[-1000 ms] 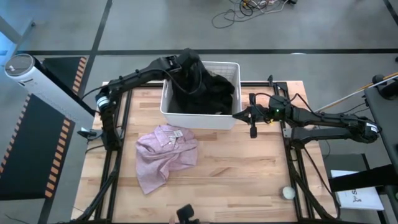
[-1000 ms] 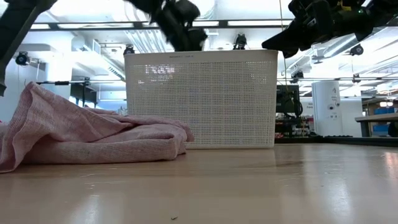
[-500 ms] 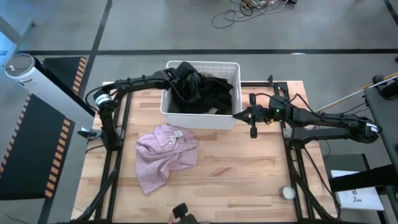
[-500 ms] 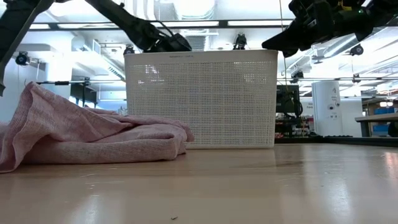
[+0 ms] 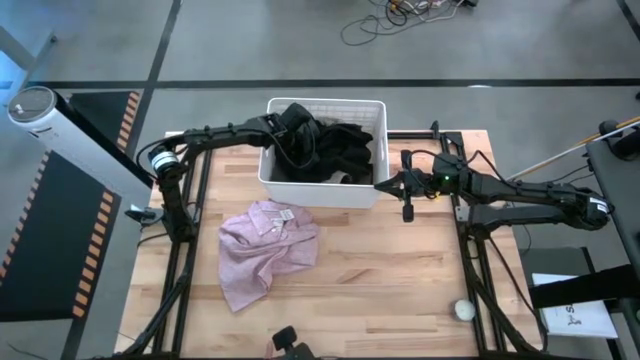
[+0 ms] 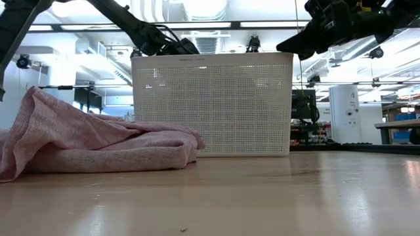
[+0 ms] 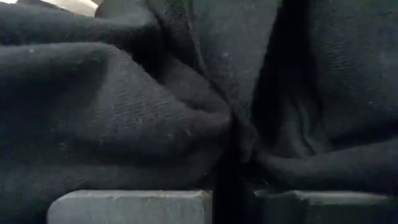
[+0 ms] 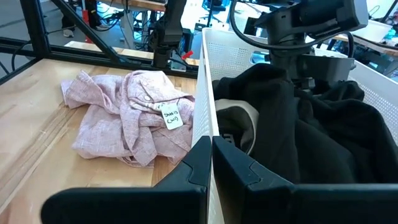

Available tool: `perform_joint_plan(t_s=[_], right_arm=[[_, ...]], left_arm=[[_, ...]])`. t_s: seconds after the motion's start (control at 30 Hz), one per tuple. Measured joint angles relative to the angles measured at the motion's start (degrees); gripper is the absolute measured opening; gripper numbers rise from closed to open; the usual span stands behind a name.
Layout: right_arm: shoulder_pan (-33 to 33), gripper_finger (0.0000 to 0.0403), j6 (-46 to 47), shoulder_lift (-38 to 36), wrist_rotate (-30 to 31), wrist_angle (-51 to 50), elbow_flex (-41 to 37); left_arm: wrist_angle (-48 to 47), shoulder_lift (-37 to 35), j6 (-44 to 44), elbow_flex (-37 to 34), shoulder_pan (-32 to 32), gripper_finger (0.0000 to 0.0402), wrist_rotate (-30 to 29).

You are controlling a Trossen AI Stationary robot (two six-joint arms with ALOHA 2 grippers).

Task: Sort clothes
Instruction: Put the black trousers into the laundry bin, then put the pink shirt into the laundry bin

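Clothes fill the scene in two lots: a heap of black garments [image 5: 330,155] lies inside the white lattice-sided basket [image 5: 322,192], and one pale pink shirt [image 5: 265,250] lies crumpled on the wooden table [image 5: 390,270], just in front of the basket's left end and apart from it. The table is the largest thing here, a light butcher-block top framed by dark rails. The basket stands at its far middle, upright; in the low view its lattice wall [image 6: 216,105] hides what is inside. Among the black pieces the right wrist view shows a paler khaki fold [image 8: 239,121] tucked near the basket's wall. The pink shirt carries a small white tag [image 8: 171,116] with writing too small to read.

Reaching in over the basket's far left corner, the left gripper [image 5: 297,128] is sunk into the black heap with its jaws closed tight on a fold of black fabric [image 7: 230,118]; the left wrist view shows the cloth puckered where the fingers [image 7: 130,206] meet. Hovering just outside the basket's right end is the right gripper [image 5: 385,185], jaws fully closed and holding nothing, its fingers [image 8: 239,168] level with the basket's rim. A small pale ball [image 5: 463,310] sits near the table's front right corner.
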Motion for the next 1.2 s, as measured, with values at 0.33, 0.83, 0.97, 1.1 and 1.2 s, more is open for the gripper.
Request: perform_joint_plan(t_s=[0.33, 0.83, 0.97, 1.1, 1.2], right_arm=[[0.0, 0.0000, 0.0, 0.0, 0.0, 0.0, 0.0], [0.0, 0.0000, 0.0, 0.0, 0.0, 0.0, 0.0], [0.0, 0.0000, 0.2, 0.0, 0.0, -0.3, 0.0], [0.0, 0.0000, 0.7, 0.0, 0.0, -0.5, -0.1], [0.0, 0.0000, 0.9, 0.0, 0.0, -0.5, -0.1]], left_arm=[[-7.6, -1.9, 0.3, 12.6, -0.6, 0.0040, 1.2], [-41.9, -3.5, 7.6, 47.7, -10.5, 0.0186, -7.8], [-54.8, -4.5, 5.1, 50.5, -17.8, 0.0205, -15.4], [-62.9, -5.4, -1.6, 48.3, -26.2, 0.0212, -19.3], [-64.6, -6.4, -5.4, 43.9, -32.4, 0.0210, -19.3]])
